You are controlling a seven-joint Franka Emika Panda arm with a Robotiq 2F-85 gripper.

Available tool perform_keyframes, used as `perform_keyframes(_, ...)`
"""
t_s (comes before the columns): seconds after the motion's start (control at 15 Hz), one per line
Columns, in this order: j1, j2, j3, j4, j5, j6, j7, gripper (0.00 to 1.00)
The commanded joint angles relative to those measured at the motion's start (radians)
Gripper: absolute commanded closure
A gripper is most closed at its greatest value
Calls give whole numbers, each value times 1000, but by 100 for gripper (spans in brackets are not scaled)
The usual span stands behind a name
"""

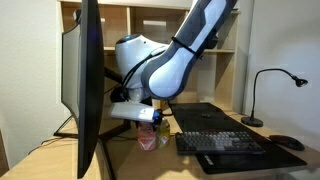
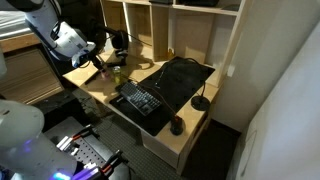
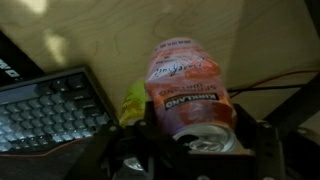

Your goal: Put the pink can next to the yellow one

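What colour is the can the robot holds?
Pink, with white and reddish markings. The pink can shows best in the wrist view.

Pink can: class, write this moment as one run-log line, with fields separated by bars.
gripper: shut on the pink can | the yellow one: close beside it, toward the keyboard | release: not yet

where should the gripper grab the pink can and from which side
Take the pink can by its round wall just under the silvery top, coming from above: its top faces the wrist, so both curved sides are free to pinch. The gripper looks closed on it there.
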Motion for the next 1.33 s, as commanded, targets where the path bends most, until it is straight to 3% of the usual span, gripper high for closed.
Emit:
perform_keyframes(0.0,17,9,-20,12,12,3,-8,26)
perform_keyframes(0.07,18,18,-23,20,12,3,-8,26)
perform_keyframes(0.13,19,22,-25,24,12,3,-8,51)
perform_keyframes(0.6,36,73,-78,58,-69,46,68,51)
perform_keyframes(1.0,59,111,-89,61,-189,129,186,51)
perform_keyframes(1.27,67,115,-78,57,-238,117,236,51)
